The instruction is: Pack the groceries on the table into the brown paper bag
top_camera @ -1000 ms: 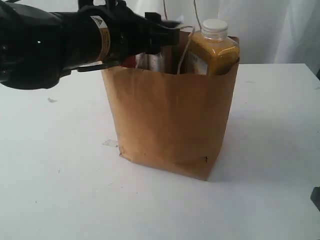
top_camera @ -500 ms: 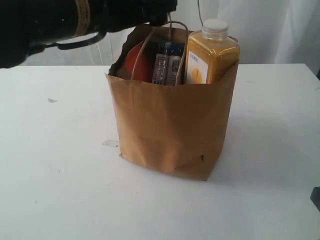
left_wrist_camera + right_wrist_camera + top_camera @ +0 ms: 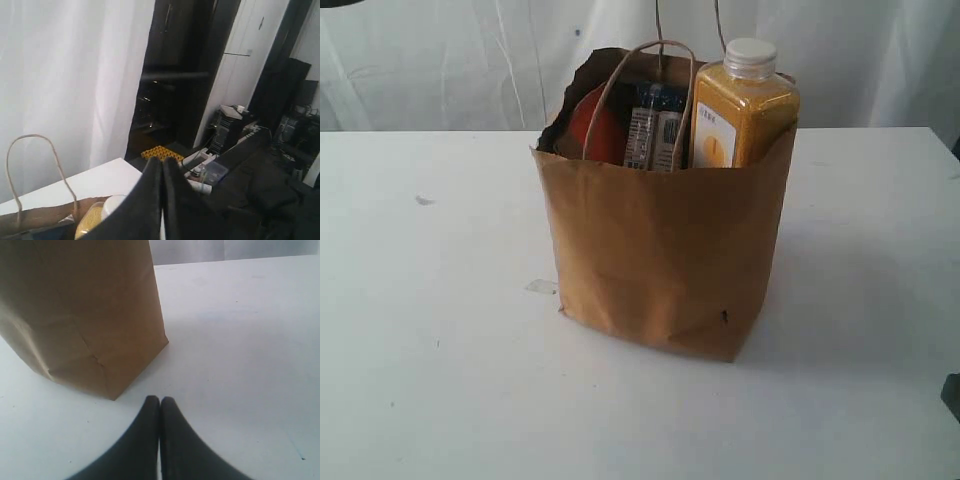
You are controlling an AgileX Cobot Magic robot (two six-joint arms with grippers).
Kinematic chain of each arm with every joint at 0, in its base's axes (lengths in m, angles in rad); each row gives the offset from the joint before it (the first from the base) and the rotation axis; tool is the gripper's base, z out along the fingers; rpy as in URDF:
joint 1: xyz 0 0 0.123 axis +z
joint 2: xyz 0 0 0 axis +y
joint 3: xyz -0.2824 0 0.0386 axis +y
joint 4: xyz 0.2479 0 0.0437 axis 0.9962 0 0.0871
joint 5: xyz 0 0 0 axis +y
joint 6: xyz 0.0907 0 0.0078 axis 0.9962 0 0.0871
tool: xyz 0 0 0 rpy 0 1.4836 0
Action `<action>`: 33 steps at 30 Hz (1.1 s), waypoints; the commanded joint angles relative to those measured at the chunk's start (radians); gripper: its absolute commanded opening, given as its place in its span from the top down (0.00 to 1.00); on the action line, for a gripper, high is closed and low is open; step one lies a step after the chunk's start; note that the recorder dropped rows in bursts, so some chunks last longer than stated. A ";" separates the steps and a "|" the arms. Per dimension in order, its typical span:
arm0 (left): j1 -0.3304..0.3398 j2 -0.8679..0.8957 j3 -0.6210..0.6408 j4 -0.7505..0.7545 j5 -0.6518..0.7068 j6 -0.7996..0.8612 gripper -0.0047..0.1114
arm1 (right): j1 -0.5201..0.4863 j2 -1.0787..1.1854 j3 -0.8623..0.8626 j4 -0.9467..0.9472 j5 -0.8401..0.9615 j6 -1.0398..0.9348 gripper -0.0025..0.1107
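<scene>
Since a second ago my left hand (image 3: 161, 163) rose above the brown paper bag (image 3: 665, 250), clenched, empty; the yellow juice bottle (image 3: 745, 110) stands upright inside. My right hand (image 3: 160, 402) is clenched near the bag's base.

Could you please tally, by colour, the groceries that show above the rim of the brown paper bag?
Yellow: 1, the juice bottle
Orange-red: 1, a pouch
Blue-and-white: 2, apparently, packs side by side
Total: 4 showing; anything deeper in the brown paper bag is hidden.
</scene>
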 commanded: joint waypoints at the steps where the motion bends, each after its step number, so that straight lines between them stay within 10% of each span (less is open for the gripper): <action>1: -0.002 -0.038 -0.002 0.020 -0.059 -0.004 0.96 | -0.007 -0.004 0.004 -0.010 -0.004 0.001 0.98; 14: 0.000 -0.060 -0.002 0.020 -0.303 -0.003 0.96 | -0.007 -0.004 0.004 -0.010 -0.004 0.001 0.98; 33: 0.000 -0.058 -0.002 -0.011 -0.268 0.031 0.96 | -0.007 -0.004 0.004 -0.010 -0.004 0.001 0.98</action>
